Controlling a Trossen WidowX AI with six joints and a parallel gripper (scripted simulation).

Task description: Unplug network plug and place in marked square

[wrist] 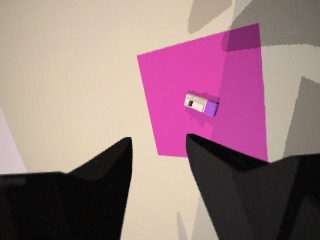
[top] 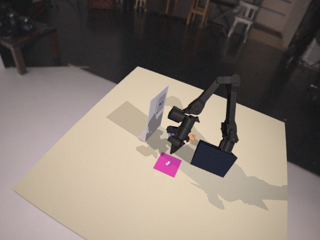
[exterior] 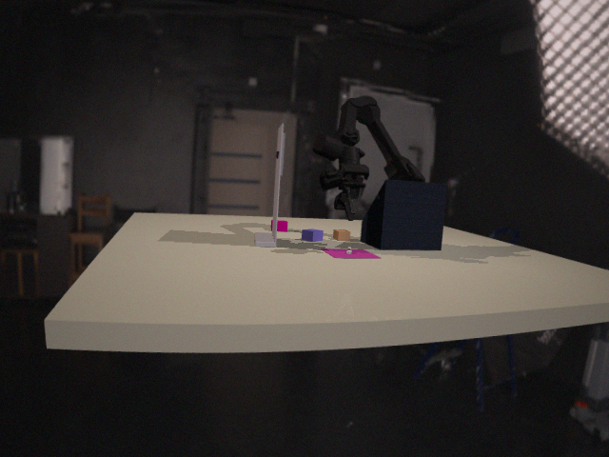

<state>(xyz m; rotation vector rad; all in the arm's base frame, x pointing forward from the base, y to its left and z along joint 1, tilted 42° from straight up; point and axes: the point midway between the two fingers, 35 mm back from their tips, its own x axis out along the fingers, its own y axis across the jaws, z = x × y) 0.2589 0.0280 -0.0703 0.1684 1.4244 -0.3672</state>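
The network plug, white with a purple end, lies on the magenta square. The plug (top: pixel 167 163) (exterior: pixel 349 251) (wrist: pixel 199 103) is well inside the edges of the square (top: pixel 171 172) (exterior: pixel 363 255) (wrist: pixel 165 135). My gripper (top: pixel 171 152) (exterior: pixel 350 218) (wrist: pixel 159 142) is open, with nothing between its fingertips. It hangs above the table, apart from the plug and the square. The upright panel (top: pixel 152 113) (exterior: pixel 278 196) stands on the table, and its socket plate (top: pixel 162 99) has dark openings with no plug visible in them.
A dark blue block (top: pixel 213 160) (exterior: pixel 413 216) stands under the arm's base. An orange block (top: pixel 191 137) (exterior: pixel 341 234) and a purple-blue block (top: pixel 172 134) (exterior: pixel 312 234) lie behind the square. A magenta block (exterior: pixel 280 226) lies beyond the panel's foot.
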